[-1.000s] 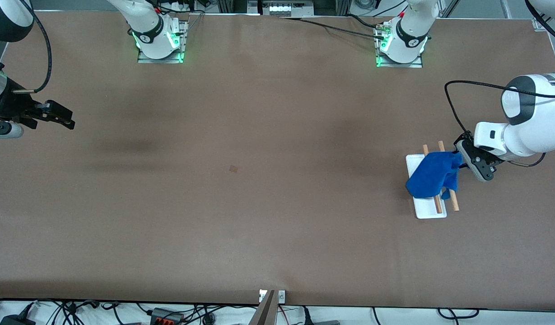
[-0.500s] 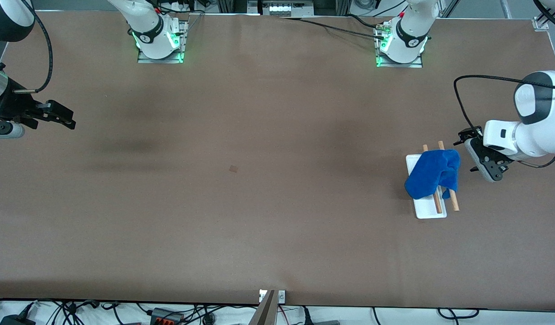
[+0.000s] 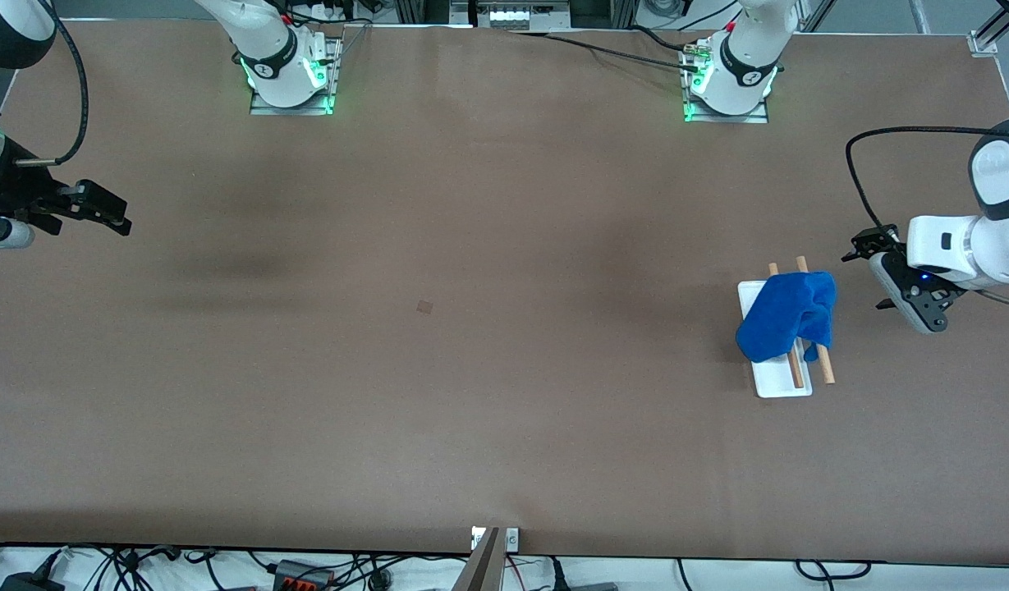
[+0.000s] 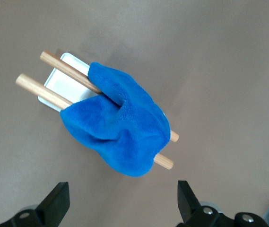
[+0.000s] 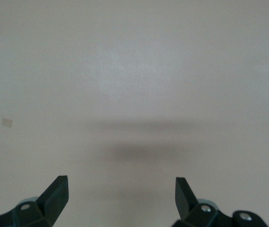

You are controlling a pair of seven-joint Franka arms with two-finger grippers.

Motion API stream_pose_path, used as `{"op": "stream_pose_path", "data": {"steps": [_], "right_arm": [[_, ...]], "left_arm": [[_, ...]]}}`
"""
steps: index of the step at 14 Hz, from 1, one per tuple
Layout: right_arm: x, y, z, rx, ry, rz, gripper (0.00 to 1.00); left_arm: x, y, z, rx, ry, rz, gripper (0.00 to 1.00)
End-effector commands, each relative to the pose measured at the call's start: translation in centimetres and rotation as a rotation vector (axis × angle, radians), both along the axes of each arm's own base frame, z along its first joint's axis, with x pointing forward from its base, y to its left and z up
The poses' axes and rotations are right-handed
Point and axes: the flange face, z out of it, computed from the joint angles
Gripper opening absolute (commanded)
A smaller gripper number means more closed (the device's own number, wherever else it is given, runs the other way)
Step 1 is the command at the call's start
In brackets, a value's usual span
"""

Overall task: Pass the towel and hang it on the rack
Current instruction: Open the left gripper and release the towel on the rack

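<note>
A blue towel [image 3: 787,318] hangs over the two wooden bars of the rack [image 3: 781,382], which stands on its white base at the left arm's end of the table. In the left wrist view the towel [image 4: 117,124] drapes across both dowels of the rack [image 4: 55,81]. My left gripper [image 3: 872,279] is open and empty, in the air beside the rack toward the table's end, apart from the towel; its own view shows it [image 4: 123,198] wide open. My right gripper [image 3: 114,215] is open and empty at the right arm's end, over bare table [image 5: 120,189].
The brown table [image 3: 471,345] carries a small brown square mark [image 3: 424,307] near its middle. The arm bases [image 3: 291,78] stand along the table's edge farthest from the front camera. Cables hang along the edge nearest to the front camera.
My left gripper has let go of the towel and drawn away from the rack toward the table's end. The towel stays on the bars. My right gripper has barely moved.
</note>
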Motion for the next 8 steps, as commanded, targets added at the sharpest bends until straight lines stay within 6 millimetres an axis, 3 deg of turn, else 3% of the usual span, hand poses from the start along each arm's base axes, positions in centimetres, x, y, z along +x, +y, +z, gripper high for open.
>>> {"op": "stream_pose_path", "data": {"steps": [1,4,7,8], "right_arm": [[-0.5,0.0,0.3,-0.007,0.024,0.0,1.0],[-0.8,0.0,0.1,-0.009,0.034,-0.005,1.0],[-1.0,0.0,-0.3,-0.009,0.029,-0.005,1.0],[-0.9,0.1,-0.4,-0.009,0.023,-0.003,1.0]], "left_arm": [[1.6,-1.8,4.6,0.013,0.016,0.058,1.0],[2.5,-2.0,6.7,0.031,0.041,0.149,1.0],[2.6,-2.4,6.8,0.04,0.044,0.195,1.0],[2.6,-3.4,7.1,0.042,0.043,0.184,1.0]]}}
